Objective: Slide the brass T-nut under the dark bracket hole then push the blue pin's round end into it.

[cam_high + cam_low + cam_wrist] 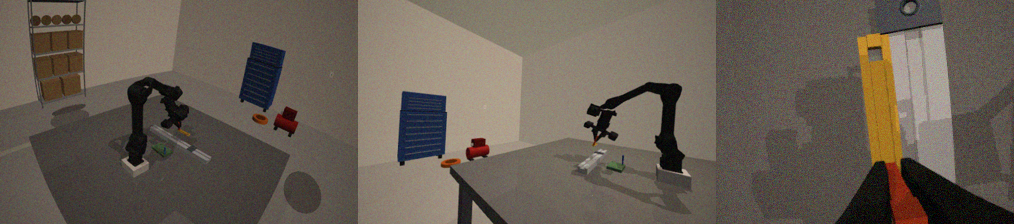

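The job in hand is bringing the nut to the slot; next, it likely wants aligning and tipping in. One gripper [179,127] [594,142] [892,168], nearly closed, grips the orange handle above the rail. Count: one rail [166,134] [586,166] [937,80]; one green tray [159,149] [615,167], rail's arm-base side; one brass T-nut [184,132] [594,144] [883,110], above the rail; one bracket [191,148] [600,152] [888,17], on it; one orange handle [179,124] [596,138] [907,202]; one blue pin [164,150] [623,160], in the tray.

No text, label, brand, number or sign could be read anywhere, neither on the things near the hand [179,127] [594,144] [894,162] nor on those well apart from it.
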{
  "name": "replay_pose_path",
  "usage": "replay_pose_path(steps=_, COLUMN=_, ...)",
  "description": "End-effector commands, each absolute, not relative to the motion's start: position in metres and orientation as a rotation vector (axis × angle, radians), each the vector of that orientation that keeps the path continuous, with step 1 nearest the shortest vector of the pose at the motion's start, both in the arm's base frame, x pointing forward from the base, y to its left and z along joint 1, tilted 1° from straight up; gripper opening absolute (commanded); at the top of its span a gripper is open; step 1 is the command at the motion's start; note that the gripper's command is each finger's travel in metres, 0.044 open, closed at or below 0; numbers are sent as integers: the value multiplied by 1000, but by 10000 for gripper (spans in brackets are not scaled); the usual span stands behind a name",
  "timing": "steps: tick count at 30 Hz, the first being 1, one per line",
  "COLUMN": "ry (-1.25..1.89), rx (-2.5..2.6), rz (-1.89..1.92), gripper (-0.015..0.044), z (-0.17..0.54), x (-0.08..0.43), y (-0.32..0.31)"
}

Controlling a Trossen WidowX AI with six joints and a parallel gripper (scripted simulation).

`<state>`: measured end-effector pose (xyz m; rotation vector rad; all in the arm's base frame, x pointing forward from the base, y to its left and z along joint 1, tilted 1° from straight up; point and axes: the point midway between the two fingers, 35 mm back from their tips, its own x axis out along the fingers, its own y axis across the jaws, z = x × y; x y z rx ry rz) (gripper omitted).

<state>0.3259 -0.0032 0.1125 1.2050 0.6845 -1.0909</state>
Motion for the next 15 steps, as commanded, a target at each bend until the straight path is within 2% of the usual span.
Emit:
replay_pose_path(steps=1, ry=667, rx=1215, rz=-1083, gripper=-150, z=114, x=325, y=-4)
replay_pose_path(steps=15, ry=631, rx=1235, rz=-1053, gripper=-150, z=112, x=322, y=-4)
